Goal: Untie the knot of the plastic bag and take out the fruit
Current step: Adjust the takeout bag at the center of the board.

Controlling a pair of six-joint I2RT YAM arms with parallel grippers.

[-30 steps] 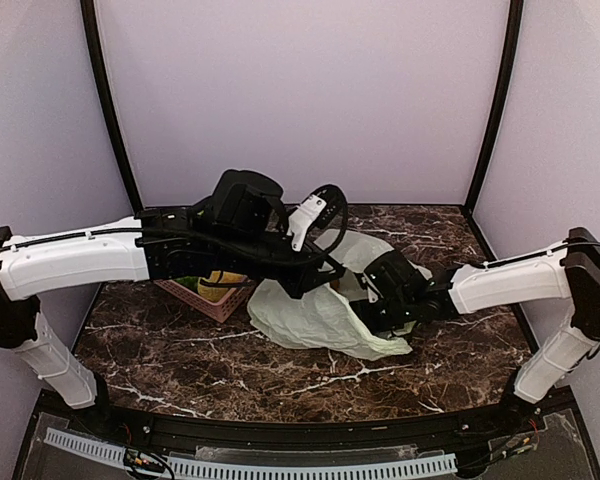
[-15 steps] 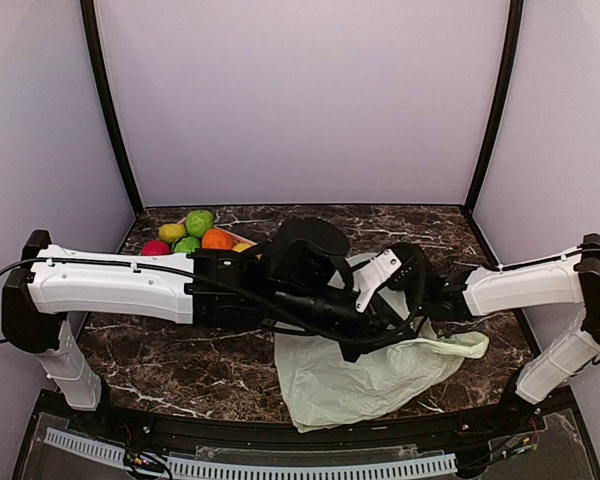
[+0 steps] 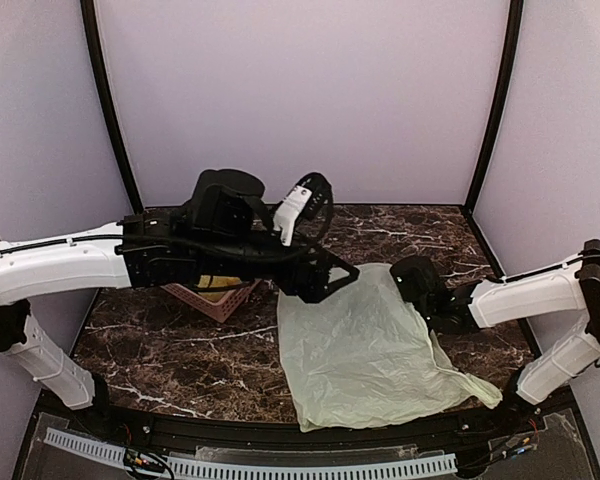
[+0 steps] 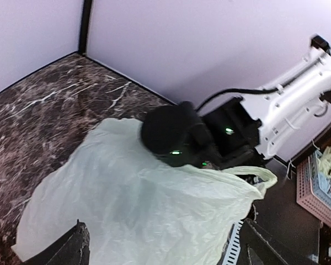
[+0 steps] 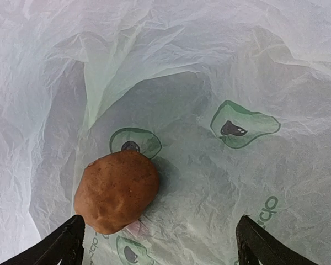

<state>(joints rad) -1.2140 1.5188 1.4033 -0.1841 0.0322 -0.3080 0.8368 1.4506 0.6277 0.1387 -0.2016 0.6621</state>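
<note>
The bag (image 3: 370, 350) lies spread out flat on the worktop (image 3: 180, 340), pale green, in the near middle, running towards the right. No knot shows anywhere on it, and one loose handle loop lies free at the right side in the left wrist view. So the untying looks done.

The right tool (image 5: 160, 237) comes in from the right, and its own camera sees crinkled plastic all around, so I judge it is inside the mouth of the bag. Its fingers are spread wide with nothing between them. Just ahead of it and a little to the left sits the brown fruit (image 5: 117, 190), resting on the printed plastic and not touched by either finger. That one is left to take out.

The left tool (image 4: 166, 237) hangs above the far left part of the bag, looking down on it. It too is spread wide and holds nothing.

At the left, a pink basket (image 3: 220, 300) shows partly under the left arm with something yellow in it. The arm hides the rest of it, so I cannot tell how much fruit is already out.

My reading: the knot is done and the emptying is under way. The brown fruit needs the right tool to close on it and draw it out.
</note>
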